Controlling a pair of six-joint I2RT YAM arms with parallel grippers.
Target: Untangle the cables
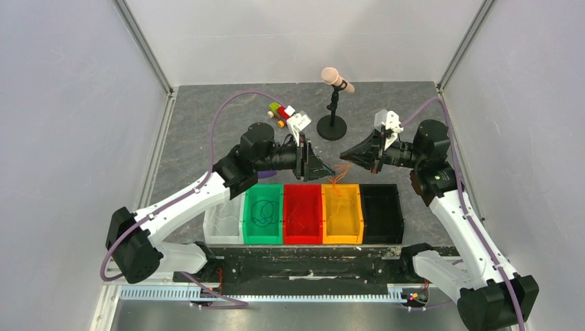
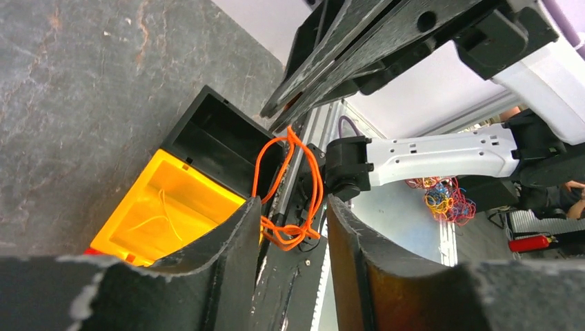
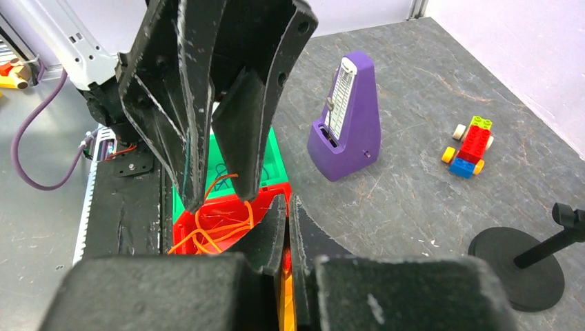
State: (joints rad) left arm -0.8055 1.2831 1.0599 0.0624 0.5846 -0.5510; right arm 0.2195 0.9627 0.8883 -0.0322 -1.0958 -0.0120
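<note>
A thin orange cable [image 1: 338, 178] hangs in loops between my two grippers, above the orange bin [image 1: 360, 214]. My right gripper [image 1: 347, 160] is shut on the cable's upper end; in the left wrist view the cable [image 2: 314, 186] drops from its closed tips [image 2: 279, 117]. My left gripper [image 1: 323, 170] is open, with the cable's lower loops lying between its fingers [image 2: 293, 201] and not pinched. In the right wrist view my own jaws [image 3: 288, 201] are pressed together, and the left gripper [image 3: 221, 196] straddles the cable [image 3: 207, 231].
A row of bins lies below: clear [image 1: 222, 221], green [image 1: 262, 238] with a dark blue wire, red [image 1: 303, 189], orange with a thin yellow wire, and black [image 1: 383, 214]. A microphone stand [image 1: 332, 126], a toy brick car [image 1: 279, 112] and a purple metronome [image 3: 348, 117] stand behind. A tangle of coloured wires [image 2: 441, 196] lies off the table.
</note>
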